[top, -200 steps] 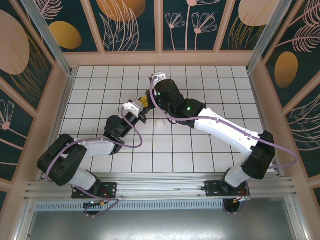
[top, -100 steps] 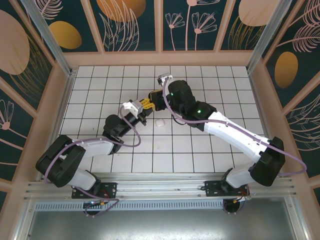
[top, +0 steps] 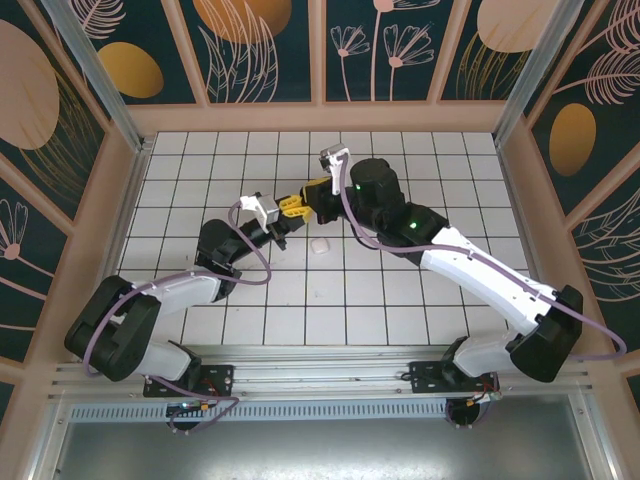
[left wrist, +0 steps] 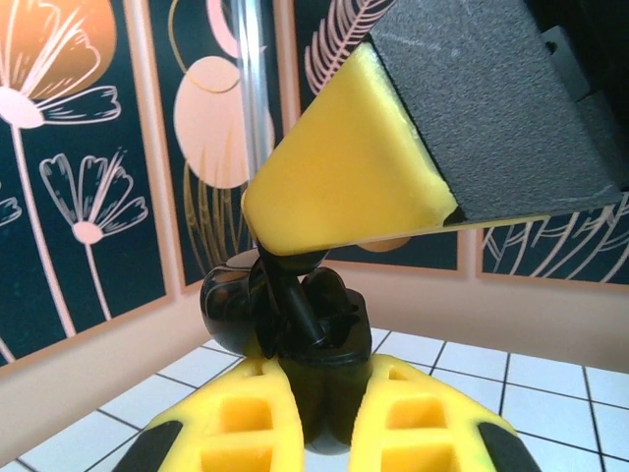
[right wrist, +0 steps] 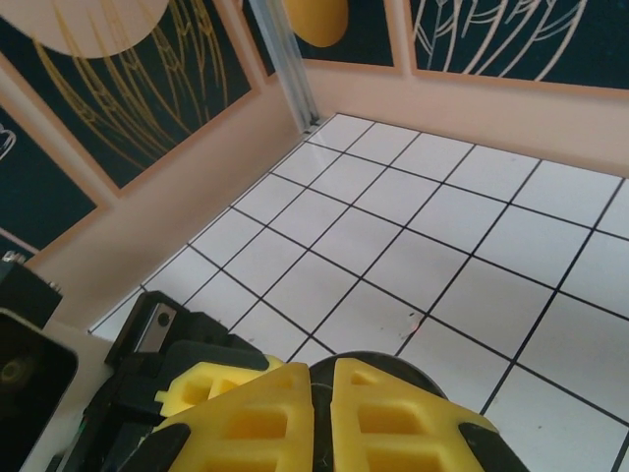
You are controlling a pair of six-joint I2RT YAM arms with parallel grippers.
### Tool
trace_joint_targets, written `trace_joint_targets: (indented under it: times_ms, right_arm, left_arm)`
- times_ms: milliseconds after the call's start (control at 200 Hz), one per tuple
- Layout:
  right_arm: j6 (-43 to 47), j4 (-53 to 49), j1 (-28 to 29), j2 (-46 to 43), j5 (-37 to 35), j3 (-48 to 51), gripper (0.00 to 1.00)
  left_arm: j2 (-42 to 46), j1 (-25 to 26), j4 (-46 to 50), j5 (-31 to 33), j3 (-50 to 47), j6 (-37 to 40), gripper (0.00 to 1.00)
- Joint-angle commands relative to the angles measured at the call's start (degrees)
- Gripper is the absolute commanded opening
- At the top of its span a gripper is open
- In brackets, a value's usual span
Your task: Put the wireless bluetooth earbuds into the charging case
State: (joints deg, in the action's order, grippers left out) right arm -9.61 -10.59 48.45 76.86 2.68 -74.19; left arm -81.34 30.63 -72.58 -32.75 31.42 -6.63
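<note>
Wireless bluetooth earbuds (left wrist: 292,295): one black stemmed earbud was found in the left wrist view. It sat aslant in the black charging case (left wrist: 336,313), with its stem lying between the case's two rounded lobes. The case appeared raised above the white tiles.

The left gripper (left wrist: 319,408) was clenched on the case, one yellow finger on each side of its lower part. In the top view this gripper (top: 283,218) sat over the middle of the tiled table (top: 380,310), slightly left of centre.

The right gripper (top: 309,185) met it tip to tip from the right. In the left wrist view, a yellow fingertip (left wrist: 334,187) of the right gripper, backed by dark grey foam, came in from the upper right. It touched the top of the earbud. The right wrist view showed the right gripper (right wrist: 321,413) with its fingers nearly closed and a narrow dark gap between them. Whether anything was pinched in that gap could not be determined.

A small white item (top: 318,246) lay on the table near the two grippers, on the side toward the arm bases, apart from both. It was too small to identify as an earbud or a case.
</note>
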Motion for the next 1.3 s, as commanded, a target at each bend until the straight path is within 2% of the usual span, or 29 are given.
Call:
trace_joint_targets:
  times_ms: [0,160,260,525,616,856,971,1191,1296]
  right_arm:
    - [3.93,-1.25,-0.54,-2.46,4.02,0.01,0.09]
    - [4.16,0.0,-0.52,-4.26,5.17,-0.26,0.09]
    - [3.49,1.3,-0.54,-5.51,6.34,-0.78,0.09]
    - [2.32,2.91,-0.83,-9.04,4.57,-1.57,0.09]
    - [2.4,2.29,-1.42,-9.65,3.78,-1.75,0.09]
    - [2.31,0.31,-2.63,-9.32,3.89,-1.61,0.09]
    - [1.96,0.92,-3.01,-8.99,5.01,-1.35,0.09]
    - [0.8,2.37,-2.68,-7.22,6.11,-0.31,0.08]
    - [-0.5,3.62,-0.62,-5.71,1.7,0.23,0.07]
  left_arm:
    - [1.52,-0.5,-1.11,-5.73,1.71,-1.96,0.0]
    - [1.62,-0.61,-3.03,-7.77,0.69,-1.01,0.0]
    - [1.63,-0.61,-3.66,-7.47,-0.63,3.46,0.0]
    - [5.59,-0.55,-0.56,3.12,-4.35,23.6,0.0]
    - [6.52,-0.33,-1.94,7.98,-5.65,28.48,0.0]
    - [7.52,1.42,-3.5,15.8,-7.0,39.68,0.0]
    - [7.28,1.83,-3.37,16.08,-6.3,41.44,0.0]
    - [7.42,2.41,-3.01,17.39,-4.99,39.8,0.0]
    - [8.27,2.41,1.84,18.28,-3.12,36.52,0.0]
